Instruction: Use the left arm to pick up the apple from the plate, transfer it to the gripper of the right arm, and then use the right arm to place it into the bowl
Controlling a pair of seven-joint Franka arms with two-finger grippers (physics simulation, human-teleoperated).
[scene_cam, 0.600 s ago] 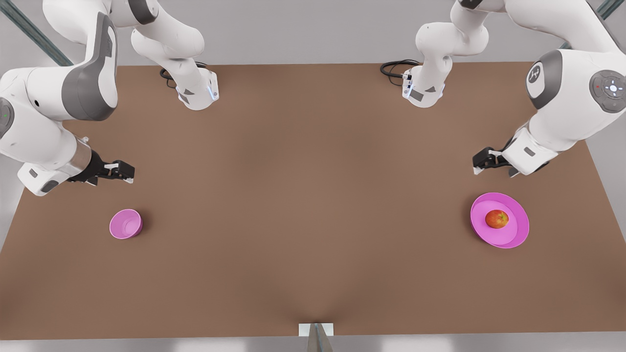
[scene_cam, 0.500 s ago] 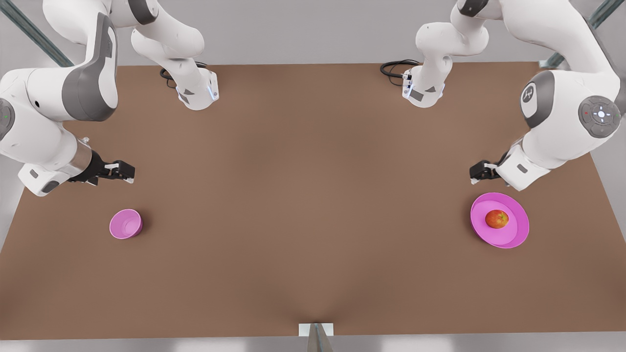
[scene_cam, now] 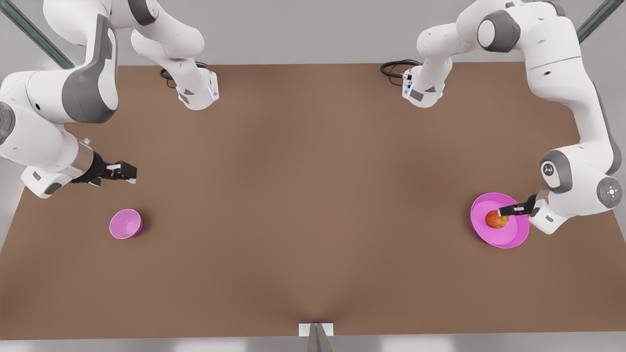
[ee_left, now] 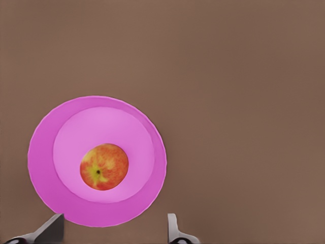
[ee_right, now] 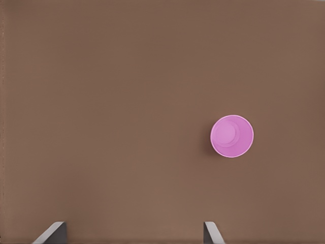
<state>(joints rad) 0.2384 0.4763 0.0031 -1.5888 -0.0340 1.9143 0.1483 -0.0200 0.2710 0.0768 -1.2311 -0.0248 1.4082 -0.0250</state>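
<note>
The red-orange apple (scene_cam: 495,221) lies in the middle of the wide pink plate (scene_cam: 511,238) at the front view's right. My left gripper (scene_cam: 508,211) hangs over the plate, its tip above the apple's edge. In the left wrist view its fingers (ee_left: 53,230) stand wide apart and open, with the apple (ee_left: 104,166) and plate (ee_left: 43,152) below and nothing held. My right gripper (scene_cam: 125,172), on the silver-cuffed arm, waits open at the front view's left, behind the small pink bowl (scene_cam: 125,224). From the right wrist camera the bowl (ee_right: 232,135) lies off to one side.
The brown table (scene_cam: 313,195) spreads wide between bowl and plate. Both arm bases (scene_cam: 198,93) stand at its far edge, with black cables (scene_cam: 393,68) by both of them. A small white bracket (scene_cam: 316,330) sits at the near edge.
The left arm has swung toward the table's near side and lowered, bringing its gripper from behind the plate to over the apple. The right arm has hardly moved.
</note>
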